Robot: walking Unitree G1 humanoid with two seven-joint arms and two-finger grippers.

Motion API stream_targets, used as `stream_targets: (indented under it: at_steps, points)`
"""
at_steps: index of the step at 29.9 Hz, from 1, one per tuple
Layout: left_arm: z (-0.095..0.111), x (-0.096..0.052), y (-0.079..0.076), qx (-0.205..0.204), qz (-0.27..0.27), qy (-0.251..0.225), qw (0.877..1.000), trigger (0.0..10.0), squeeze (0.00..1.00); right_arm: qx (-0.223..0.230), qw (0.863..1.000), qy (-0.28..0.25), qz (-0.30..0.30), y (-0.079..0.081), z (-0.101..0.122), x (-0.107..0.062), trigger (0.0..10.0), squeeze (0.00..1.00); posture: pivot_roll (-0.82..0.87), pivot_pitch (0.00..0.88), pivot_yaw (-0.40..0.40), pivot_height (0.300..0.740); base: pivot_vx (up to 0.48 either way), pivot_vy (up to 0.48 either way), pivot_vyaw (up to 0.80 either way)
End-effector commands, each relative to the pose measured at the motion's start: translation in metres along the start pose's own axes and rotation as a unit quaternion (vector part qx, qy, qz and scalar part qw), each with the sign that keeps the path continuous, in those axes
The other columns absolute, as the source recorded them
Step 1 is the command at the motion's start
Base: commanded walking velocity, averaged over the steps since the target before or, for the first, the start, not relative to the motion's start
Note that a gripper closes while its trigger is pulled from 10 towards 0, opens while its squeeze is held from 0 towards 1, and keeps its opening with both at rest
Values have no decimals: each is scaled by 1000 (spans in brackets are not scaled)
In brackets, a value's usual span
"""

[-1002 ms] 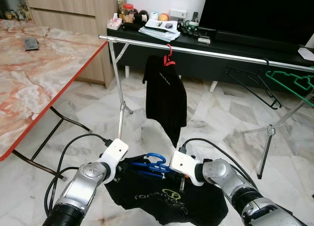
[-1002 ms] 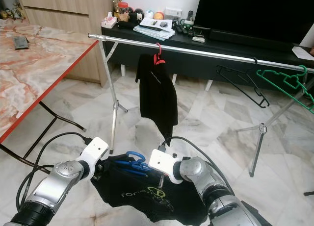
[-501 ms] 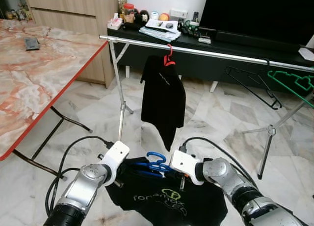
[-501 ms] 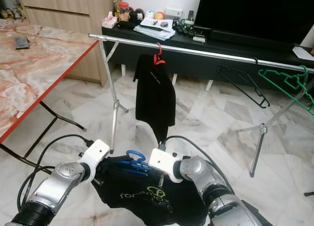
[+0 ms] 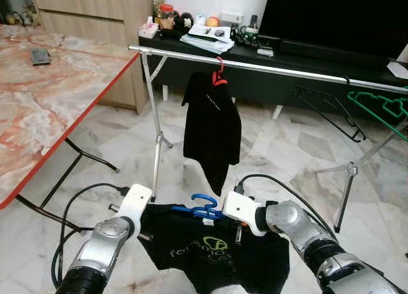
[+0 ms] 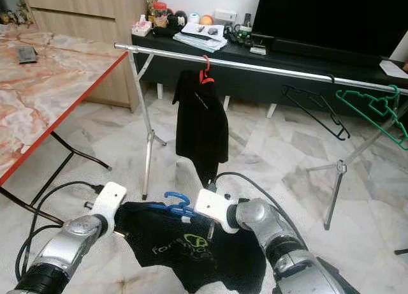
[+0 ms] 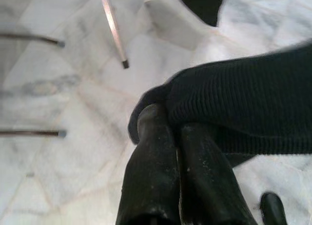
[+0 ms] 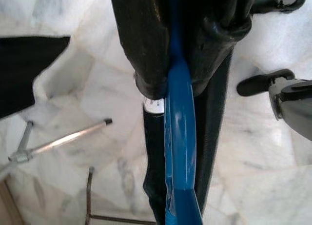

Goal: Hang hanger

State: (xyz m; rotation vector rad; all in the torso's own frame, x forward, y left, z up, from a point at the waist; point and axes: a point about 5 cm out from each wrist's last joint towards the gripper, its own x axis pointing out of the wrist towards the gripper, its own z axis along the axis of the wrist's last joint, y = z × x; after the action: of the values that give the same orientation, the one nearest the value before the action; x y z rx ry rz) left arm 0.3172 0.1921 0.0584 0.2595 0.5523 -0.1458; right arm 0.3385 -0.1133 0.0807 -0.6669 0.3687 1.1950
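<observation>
A blue hanger (image 5: 203, 208) carries a black T-shirt (image 5: 210, 252) with a green and white logo, held low in front of me. My right gripper (image 8: 168, 83) is shut on the blue hanger (image 8: 179, 152) near its hook. My left gripper (image 7: 170, 137) is shut on the black T-shirt (image 7: 243, 108) at its left shoulder. Ahead stands a silver clothes rail (image 5: 268, 67). A black shirt on a red hanger (image 5: 212, 125) hangs from the rail's left part.
An empty black hanger (image 5: 328, 109) and a green hanger (image 5: 379, 109) hang at the rail's right end. A marble table with a red edge (image 5: 57, 109) stands at left. Behind the rail is a dark TV cabinet (image 5: 274, 51) with clutter. The floor is pale marble tile.
My left gripper has pulled the T-shirt's shoulder out to the left, spreading the shirt on the blue hanger. The hanger has risen slightly. The hung black shirt swung a little.
</observation>
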Motion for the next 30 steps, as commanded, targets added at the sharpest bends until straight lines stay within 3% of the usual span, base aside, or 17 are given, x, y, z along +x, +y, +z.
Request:
stream_targets:
  at_steps: [1,3,4,9,11,12,15,19,21,24,26,30]
  points:
    - [-11,-2,23,-32,68,15,997,0,0,0,1000,17,11,-4,-14,-19,10000,0,158,81,-139,740,0,0,0]
    - [-13,-2,27,-41,80,18,996,0,0,-2,1000,20,21,-3,-17,-22,10000,0,157,81,-139,740,0,0,0]
    - [-22,-4,37,-60,115,26,991,0,0,-1,998,33,61,2,-27,-32,10000,0,152,81,-140,740,0,0,0]
    - [-35,-7,51,-111,167,28,979,0,0,13,990,71,121,9,-49,-59,10000,0,143,78,-140,740,0,0,0]
    - [-35,-8,57,-120,186,19,975,0,0,4,985,123,118,9,-61,-69,10000,0,137,78,-141,740,0,0,0]
    - [-34,-9,60,-124,192,10,974,0,0,-24,977,183,107,9,-74,-77,10000,0,134,78,-141,740,0,0,0]
    - [-32,-9,62,-127,197,1,972,0,0,-24,975,198,96,10,-78,-79,10000,0,129,78,-142,740,0,0,0]
    - [-34,-7,56,-124,179,11,976,0,0,-26,987,155,40,3,-68,-72,10000,0,139,77,-139,740,0,0,0]
    - [-46,-3,40,-113,125,45,985,0,0,20,997,75,-13,-9,-51,-66,10000,0,138,76,-137,740,0,0,0]
    - [-57,-2,28,-110,86,71,988,0,0,47,999,11,10,-8,-41,-67,10000,0,141,75,-133,740,0,0,0]
    - [-65,-2,21,-106,63,90,988,0,0,48,999,-3,18,-7,-40,-69,10000,0,141,75,-132,740,0,0,0]
    - [-84,-4,2,-76,-14,132,988,0,0,76,996,-51,-11,-14,-33,-73,10000,0,137,72,-131,740,0,0,0]
